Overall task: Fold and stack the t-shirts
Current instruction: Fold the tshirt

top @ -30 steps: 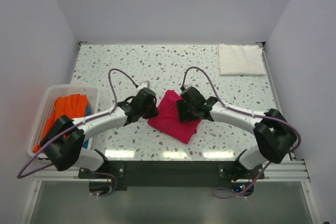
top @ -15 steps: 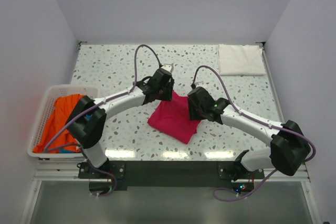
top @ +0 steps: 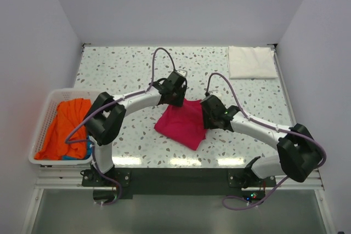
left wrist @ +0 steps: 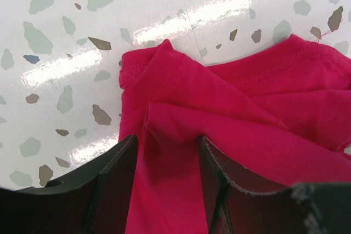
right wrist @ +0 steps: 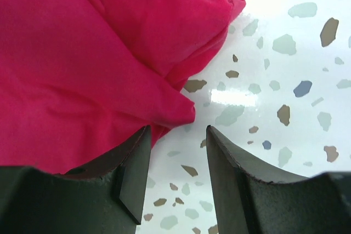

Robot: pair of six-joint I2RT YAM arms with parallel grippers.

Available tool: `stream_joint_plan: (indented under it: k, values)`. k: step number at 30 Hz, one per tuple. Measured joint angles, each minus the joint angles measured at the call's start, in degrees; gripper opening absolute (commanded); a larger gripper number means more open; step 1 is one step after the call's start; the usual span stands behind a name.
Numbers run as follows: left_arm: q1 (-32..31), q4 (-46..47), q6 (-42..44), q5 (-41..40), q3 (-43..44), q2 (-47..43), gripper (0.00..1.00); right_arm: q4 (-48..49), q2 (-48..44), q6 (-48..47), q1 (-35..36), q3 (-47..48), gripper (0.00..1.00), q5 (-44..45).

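A bright magenta-pink t-shirt (top: 184, 125) lies crumpled in a rough diamond at mid-table. My left gripper (top: 178, 96) is at its far corner. In the left wrist view its jaws (left wrist: 167, 152) are open and straddle a raised fold of the pink cloth (left wrist: 247, 108). My right gripper (top: 207, 114) is at the shirt's right edge. It is open (right wrist: 178, 135), with bare table between the fingers and a pink corner (right wrist: 82, 53) against the left finger. A white folded t-shirt (top: 251, 62) lies at the far right. An orange t-shirt (top: 66, 124) and a bit of a blue one (top: 88, 149) lie in the basket.
The white slotted basket (top: 50, 101) stands at the table's left edge, beside the left arm's base. The speckled table (top: 120, 69) is walled on the left, back and right. Purple cables loop above both arms.
My left gripper has swung from the shirt's left side up to its far corner and come down over a fold. My right gripper has shifted right, off the shirt to its right edge.
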Motion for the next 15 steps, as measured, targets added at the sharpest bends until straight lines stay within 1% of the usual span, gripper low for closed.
stream_joint_plan:
  k: [4,9,12,13,15]
  values:
    - [0.0,0.0,0.0,0.0,0.2,0.3,0.53,2.8,1.8,-0.3,-0.9,-0.8,0.45,-0.3]
    - [0.3,0.1,0.0,0.0,1.6,2.0,0.51,6.2,3.6,-0.8,-2.5,-2.1,0.38,-1.8]
    - [0.7,0.3,0.0,0.2,1.8,3.0,0.49,7.6,3.7,-0.8,-3.4,-2.9,0.34,-2.4]
    - [0.9,0.3,0.0,0.3,1.8,3.2,0.49,8.0,3.7,-0.9,-3.7,-3.1,0.31,-2.8]
    - [1.3,0.5,-0.1,0.5,1.8,3.5,0.44,9.0,3.7,-1.1,-4.3,-3.5,0.28,-3.2]
